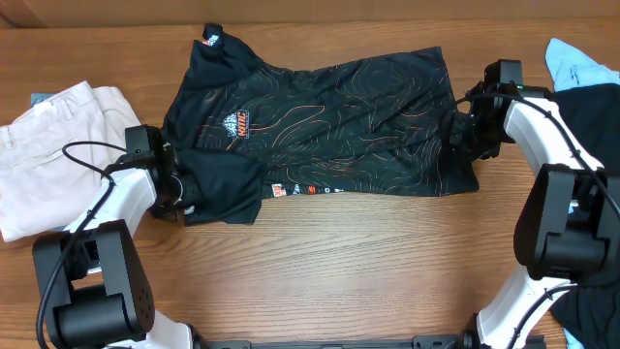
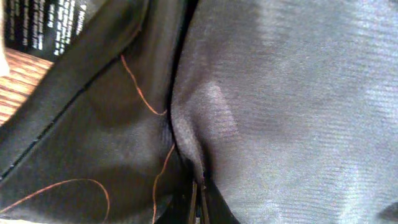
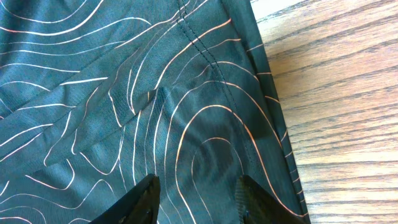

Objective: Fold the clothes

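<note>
The clothes are a thin black sports garment with orange contour lines and a small logo, spread across the table's far middle. Its left sleeve is folded inward. My left gripper is shut on a pinch of the black fabric at the garment's lower left corner. My right gripper hangs open just above the garment's right hem; its two fingers straddle the cloth and hold nothing.
A white cloth lies at the left edge. A light-blue cloth and a dark cloth lie at the right edge. Bare wood lies in front of the garment.
</note>
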